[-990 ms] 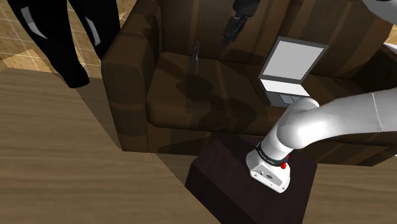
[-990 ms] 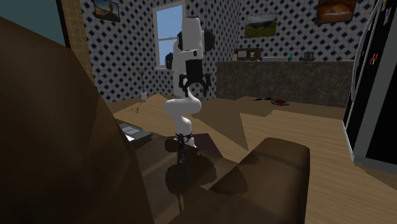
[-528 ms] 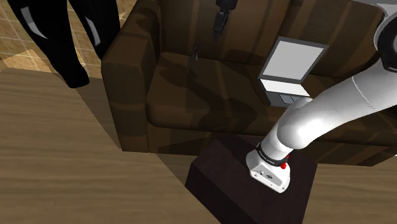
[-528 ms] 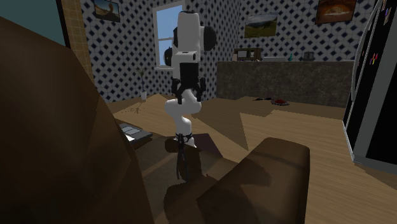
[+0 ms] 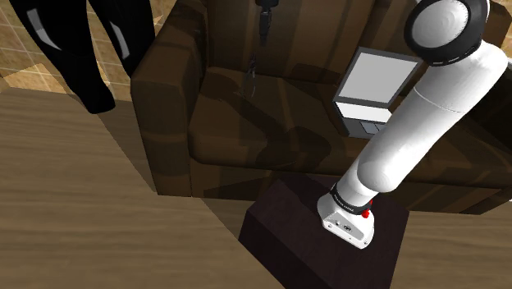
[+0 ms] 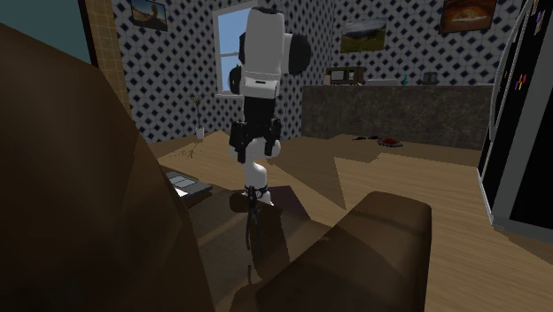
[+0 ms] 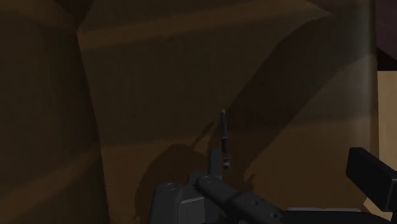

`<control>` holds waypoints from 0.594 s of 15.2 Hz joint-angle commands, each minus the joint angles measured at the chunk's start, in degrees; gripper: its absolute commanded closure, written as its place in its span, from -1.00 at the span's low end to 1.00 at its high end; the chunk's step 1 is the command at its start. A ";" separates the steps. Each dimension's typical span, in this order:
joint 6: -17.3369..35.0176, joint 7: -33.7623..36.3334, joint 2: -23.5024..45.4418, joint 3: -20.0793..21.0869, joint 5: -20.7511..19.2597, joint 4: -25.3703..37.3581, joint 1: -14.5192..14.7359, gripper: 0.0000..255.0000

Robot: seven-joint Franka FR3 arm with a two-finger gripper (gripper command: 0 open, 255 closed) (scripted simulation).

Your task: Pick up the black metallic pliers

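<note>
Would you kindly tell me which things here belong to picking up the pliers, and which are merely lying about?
For the job:
- pliers, on the sofa seat near the backrest
- pincer, hanging above the seat near them

Just lying about:
- open laptop, farther along the same seat
- sofa, which only bears both

sofa (image 5: 238,115): brown | floor (image 6: 416,177): wood planks | wall (image 6: 173,80): diamond-patterned | window (image 6: 228,44): bright | counter (image 6: 399,111): dark, along wall
</note>
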 commanded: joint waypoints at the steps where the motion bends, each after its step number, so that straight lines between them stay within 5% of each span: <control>1: -1.71 -3.77 5.88 -0.18 -1.03 6.19 -0.18 -1.00; 3: -3.78 -6.75 11.43 -0.10 -1.95 12.71 -0.28 -1.00; 9: 1.23 -6.07 10.36 -0.04 -2.00 6.58 -0.30 -1.00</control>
